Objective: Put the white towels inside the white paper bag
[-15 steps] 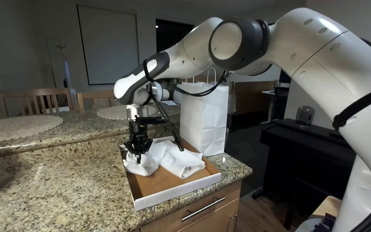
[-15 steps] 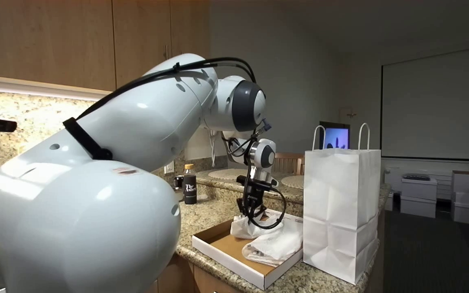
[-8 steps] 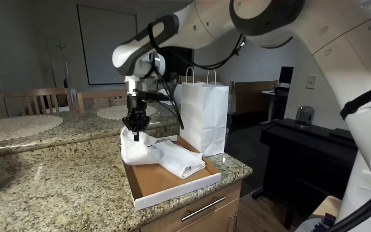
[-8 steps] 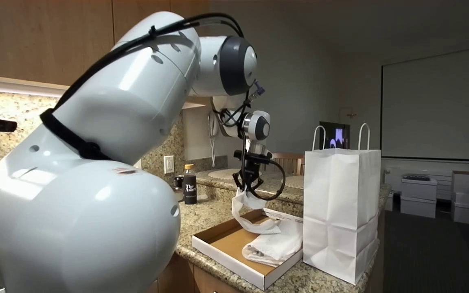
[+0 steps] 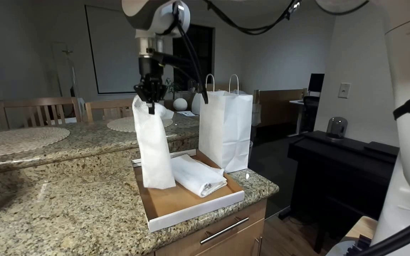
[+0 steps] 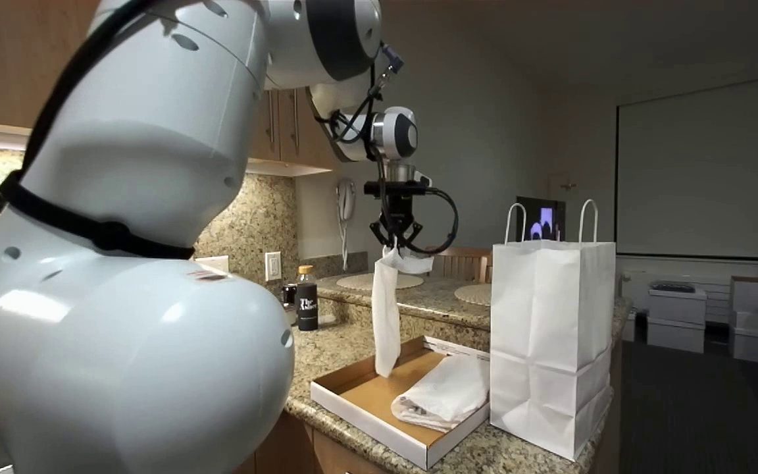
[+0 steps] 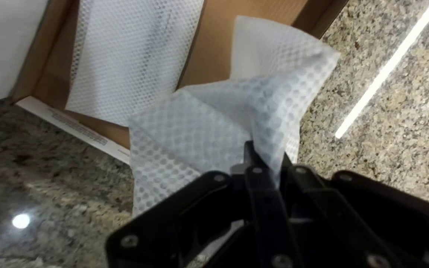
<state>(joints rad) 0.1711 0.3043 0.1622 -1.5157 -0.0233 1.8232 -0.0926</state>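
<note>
In both exterior views my gripper (image 5: 151,108) is high over the cardboard tray, shut on a white towel (image 5: 155,156). That towel hangs down as a long strip, its lower end over the tray; whether it touches the bottom I cannot tell. The wrist view has its dimpled cloth (image 7: 274,93) pinched between the fingers (image 7: 250,152). A second folded white towel (image 6: 445,395) lies in the tray, on the side towards the bag. Upright beside the tray stands the white paper bag (image 6: 537,329), handles raised, top higher than the gripper's fingertips. Its inside is hidden.
The shallow tray (image 5: 196,210) rests on the granite counter (image 5: 84,209), close to its edge. Behind runs a raised ledge with round woven placemats (image 5: 20,141). A dark bottle (image 6: 307,306) stands farther along the counter. Cables loop beside the gripper.
My gripper has risen well above the tray and lifted one towel, which has unfolded from a rumpled heap into a hanging strip. The second towel and the bag have not moved.
</note>
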